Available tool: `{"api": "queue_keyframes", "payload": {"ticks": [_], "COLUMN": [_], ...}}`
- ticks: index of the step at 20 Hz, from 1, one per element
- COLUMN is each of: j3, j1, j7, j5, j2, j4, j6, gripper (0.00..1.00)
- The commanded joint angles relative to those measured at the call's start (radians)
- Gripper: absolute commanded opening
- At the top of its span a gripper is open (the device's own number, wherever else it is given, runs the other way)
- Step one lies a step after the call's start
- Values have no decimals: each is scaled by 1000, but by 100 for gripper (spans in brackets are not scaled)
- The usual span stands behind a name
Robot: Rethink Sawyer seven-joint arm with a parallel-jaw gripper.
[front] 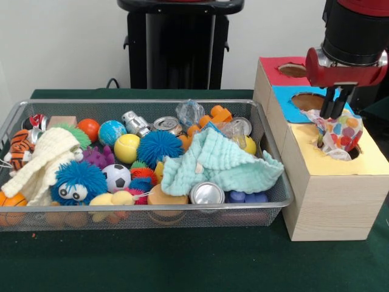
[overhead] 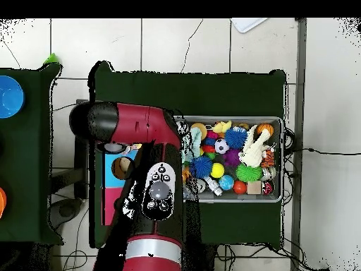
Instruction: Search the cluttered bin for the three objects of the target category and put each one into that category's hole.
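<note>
My gripper (front: 336,115) hangs over the right-hand boxes with its fingers close together on the top of the white polka-dot cloth (front: 340,134). The cloth sits bunched in the round hole (front: 351,153) of the yellow-panelled wood-grain box (front: 331,201). The mint-green waffle cloth (front: 213,161) lies spread at the right of the wire mesh bin (front: 267,159). The cream knitted cloth (front: 42,161) lies at the bin's left. In the overhead view the arm (overhead: 151,183) hides the gripper and most of the boxes; the bin (overhead: 282,159) and the cream cloth (overhead: 255,149) show.
The blue-panelled hole (front: 307,100) and the red-panelled hole (front: 293,70) lie behind the yellow one. The bin also holds metal cans (front: 206,193), fuzzy balls (front: 159,147), a soccer ball (front: 117,176) and a toy tiger (front: 19,149). The black pedestal (front: 179,48) stands behind.
</note>
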Motion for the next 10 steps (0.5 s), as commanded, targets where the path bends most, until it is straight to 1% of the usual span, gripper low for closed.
{"api": "queue_keyframes", "payload": {"ticks": [1,10], "j3": [100,109], "j1": [-37,-44], "j7": [162,166], "j5": [41,54], "j2": [40,44], "j4": [126,132], "j6": [-1,-3], "gripper": [0,0]}}
